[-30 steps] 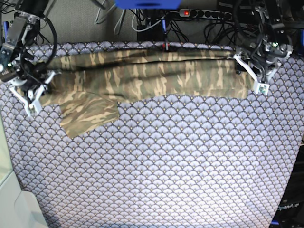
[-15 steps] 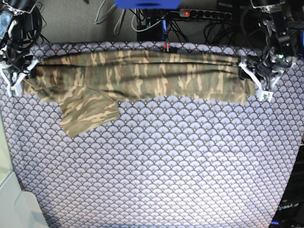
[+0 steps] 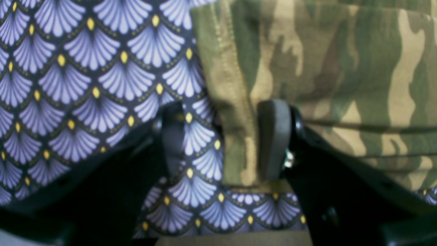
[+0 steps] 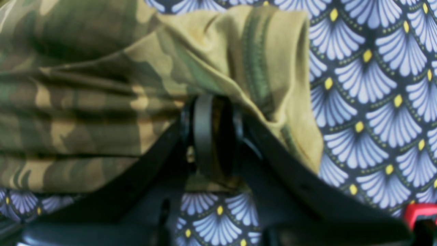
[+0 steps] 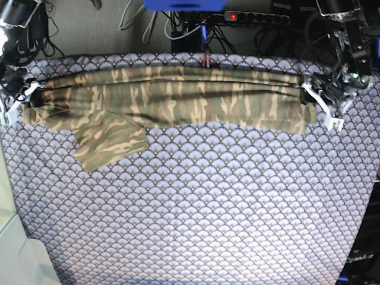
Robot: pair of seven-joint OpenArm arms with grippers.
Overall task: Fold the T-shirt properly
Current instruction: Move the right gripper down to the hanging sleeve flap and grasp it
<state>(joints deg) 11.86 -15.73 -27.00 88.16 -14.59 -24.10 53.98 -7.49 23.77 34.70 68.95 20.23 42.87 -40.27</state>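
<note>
The T-shirt [image 5: 172, 101]: one end may slip.
In the base view we see it stretched along the far edge of the patterned cloth [image 5: 196, 208]. In the left wrist view our left gripper [image 3: 222, 143] is spread, its hem loose between. In the right wrist view our right gripper [image 4: 215, 133] pinches its collar end; pulling now could drag it crooked.
</note>
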